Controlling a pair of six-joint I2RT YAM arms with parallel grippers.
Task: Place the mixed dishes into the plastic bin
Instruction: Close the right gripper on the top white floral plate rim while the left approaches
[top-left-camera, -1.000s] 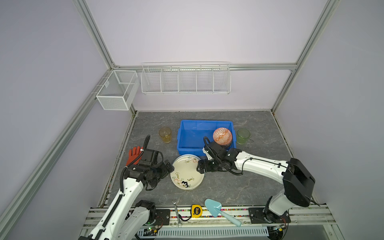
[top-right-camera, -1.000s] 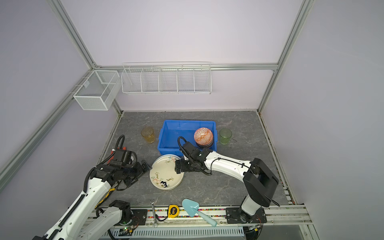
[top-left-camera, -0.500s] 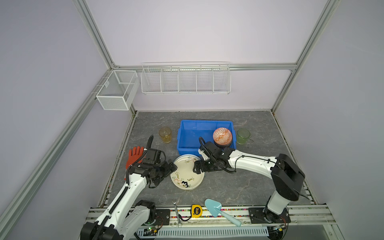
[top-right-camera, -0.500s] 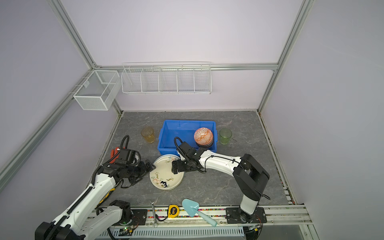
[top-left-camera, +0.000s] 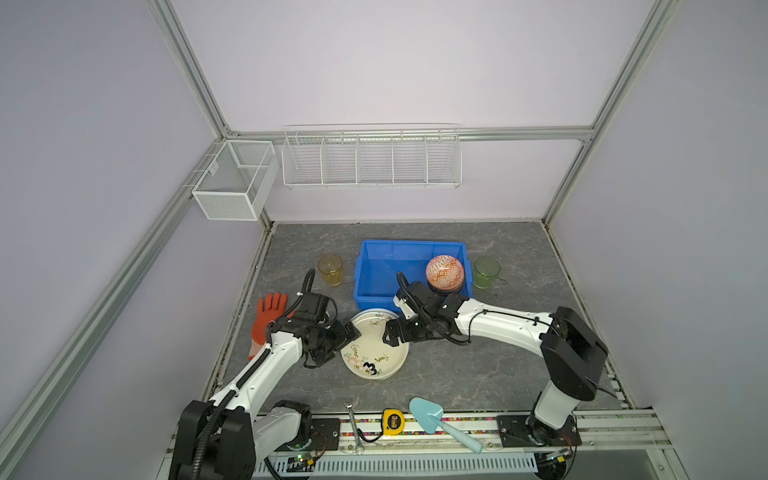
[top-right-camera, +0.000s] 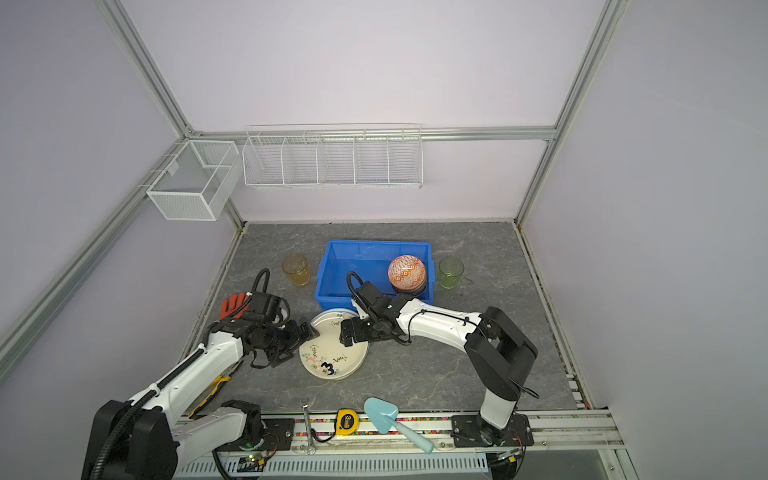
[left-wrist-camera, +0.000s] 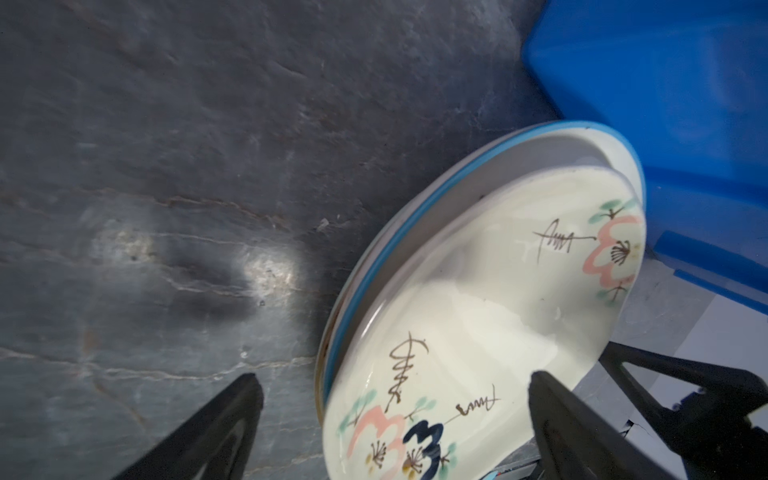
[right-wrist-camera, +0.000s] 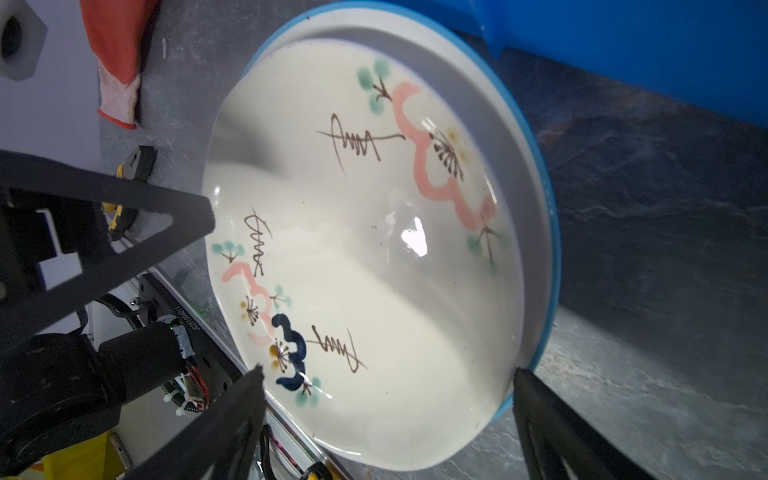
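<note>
Just back from the worktop's front edge, cream plate marked "3" (top-left-camera: 376, 353) flanked by left gripper (top-left-camera: 345, 344) and right gripper (top-left-camera: 393, 332), jaws of both spread wide, gripping nothing, arms low and reaching inward. Shown only by the wrist views: blue-rimmed plate (left-wrist-camera: 519, 162) stacked beneath. Just behind, blue bin (top-left-camera: 374, 270) with orange-white bowl (top-left-camera: 444, 272) at its right end; bare worktop to the plate's right.

A glove (top-left-camera: 268, 322) lay flat on my left. At the near edge I saw a wrench (top-left-camera: 352, 419), a tape (top-left-camera: 392, 419) and a trowel (top-left-camera: 426, 412). A long basket (top-left-camera: 372, 160) and a small basket (top-left-camera: 232, 185) hung on the walls.
</note>
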